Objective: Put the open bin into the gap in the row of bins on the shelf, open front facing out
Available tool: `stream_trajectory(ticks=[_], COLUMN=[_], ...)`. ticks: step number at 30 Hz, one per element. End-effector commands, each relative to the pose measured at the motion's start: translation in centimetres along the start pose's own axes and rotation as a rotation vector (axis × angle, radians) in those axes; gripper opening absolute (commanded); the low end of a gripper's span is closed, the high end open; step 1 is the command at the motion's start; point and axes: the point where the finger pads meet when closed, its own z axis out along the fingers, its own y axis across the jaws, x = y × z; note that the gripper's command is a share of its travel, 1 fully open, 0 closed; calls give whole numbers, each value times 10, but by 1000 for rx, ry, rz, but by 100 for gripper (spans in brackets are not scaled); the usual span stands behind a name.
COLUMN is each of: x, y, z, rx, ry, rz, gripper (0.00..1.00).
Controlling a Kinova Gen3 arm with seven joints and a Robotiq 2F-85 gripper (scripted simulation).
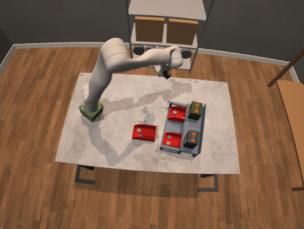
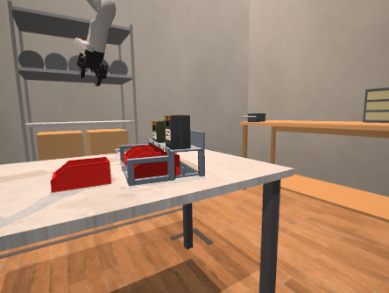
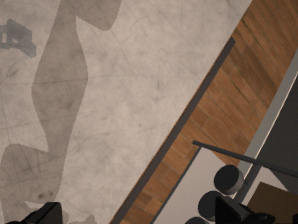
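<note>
The loose red bin [image 1: 149, 132] [image 2: 83, 176] stands upright on the table, left of the shelf, its low open front facing the robot's base side. Small grey parts [image 1: 138, 130] lie in it. The grey shelf [image 1: 174, 127] [image 2: 130, 173] holds two red bins, a far one [image 1: 176, 118] and a near one [image 1: 175, 140], with small parts in each and a gap between them. My gripper [image 1: 166, 76] [image 2: 90, 79] [image 3: 137, 214] is open and empty, high above the table's back edge, far from the loose bin. The wrist view shows none of the bins.
A green box [image 1: 195, 113] [image 2: 158, 132] and a dark box [image 1: 191, 140] [image 2: 177, 132] stand on the shelf's upper board. A tall rack [image 1: 168, 10] [image 2: 74, 123] with cartons and round items stands behind the table [image 1: 113, 82]. A wooden bench [image 2: 315, 127] is off to the right.
</note>
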Motion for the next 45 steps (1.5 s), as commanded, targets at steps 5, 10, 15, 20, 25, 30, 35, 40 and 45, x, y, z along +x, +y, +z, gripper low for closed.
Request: stream_trajectory(ticks=[5,10,15,20,25,30,35,40,45], x=[0,0,0,0,0,0,0,16,21], y=[0,0,0,0,0,0,0,-33,-41], z=[-1,-1,-1,-1,-1,-1,-1,-15,-19], rx=[0,0,0,0,0,0,0,154,193], ry=[-2,-2,-2,-2,-2,-2,-2,-115,-143], rz=[-1,-1,-1,-1,-1,-1,-1,82,102], gripper=[100,100,100,100,100,100,100,100,100])
